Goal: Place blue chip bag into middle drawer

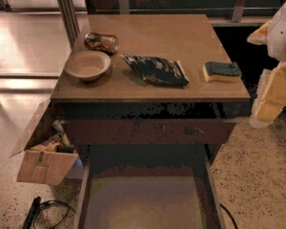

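The blue chip bag, crumpled dark foil with white markings, lies flat in the middle of the cabinet top. The middle drawer is pulled out at the bottom of the view, and its tan-grey floor is bare. My gripper, white with yellowish pads, hangs at the right edge of the view, beside the cabinet's right side. It is to the right of the bag, apart from it, and holds nothing that I can see. It is partly cut off by the frame edge.
On the cabinet top are a tan bowl, a crushed can behind it, and a blue-topped yellow sponge at the right. A drawer with a reddish-brown front sits above the open one. A cardboard box and cables are on the floor at left.
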You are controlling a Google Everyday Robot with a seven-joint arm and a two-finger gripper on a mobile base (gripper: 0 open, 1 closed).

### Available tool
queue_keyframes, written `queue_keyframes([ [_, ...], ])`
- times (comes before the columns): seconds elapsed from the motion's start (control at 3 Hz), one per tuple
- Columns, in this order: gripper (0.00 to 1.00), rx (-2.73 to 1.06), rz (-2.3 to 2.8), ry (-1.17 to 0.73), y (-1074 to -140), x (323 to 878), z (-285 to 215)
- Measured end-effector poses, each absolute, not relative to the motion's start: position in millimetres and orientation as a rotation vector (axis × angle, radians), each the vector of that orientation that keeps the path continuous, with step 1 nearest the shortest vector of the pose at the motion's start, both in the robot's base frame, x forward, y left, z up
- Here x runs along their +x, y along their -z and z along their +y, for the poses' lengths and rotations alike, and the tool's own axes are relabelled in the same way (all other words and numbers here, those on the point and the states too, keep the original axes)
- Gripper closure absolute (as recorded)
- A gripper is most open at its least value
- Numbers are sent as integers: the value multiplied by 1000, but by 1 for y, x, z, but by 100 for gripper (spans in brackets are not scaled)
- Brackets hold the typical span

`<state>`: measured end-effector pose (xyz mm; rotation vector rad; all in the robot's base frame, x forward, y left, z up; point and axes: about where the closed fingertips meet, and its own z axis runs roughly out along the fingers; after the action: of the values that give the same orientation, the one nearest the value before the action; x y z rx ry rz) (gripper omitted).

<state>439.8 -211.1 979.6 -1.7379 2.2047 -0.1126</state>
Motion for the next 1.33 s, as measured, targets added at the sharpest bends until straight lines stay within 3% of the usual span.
queue_keyframes([
  [0.33, 0, -1769, 2096, 230, -993, 466, -190],
  [0.67, 0, -1708, 1992, 192, -1006, 488, -172],
  [1.33, 0, -1319, 1947, -180, -968, 525, -166],
])
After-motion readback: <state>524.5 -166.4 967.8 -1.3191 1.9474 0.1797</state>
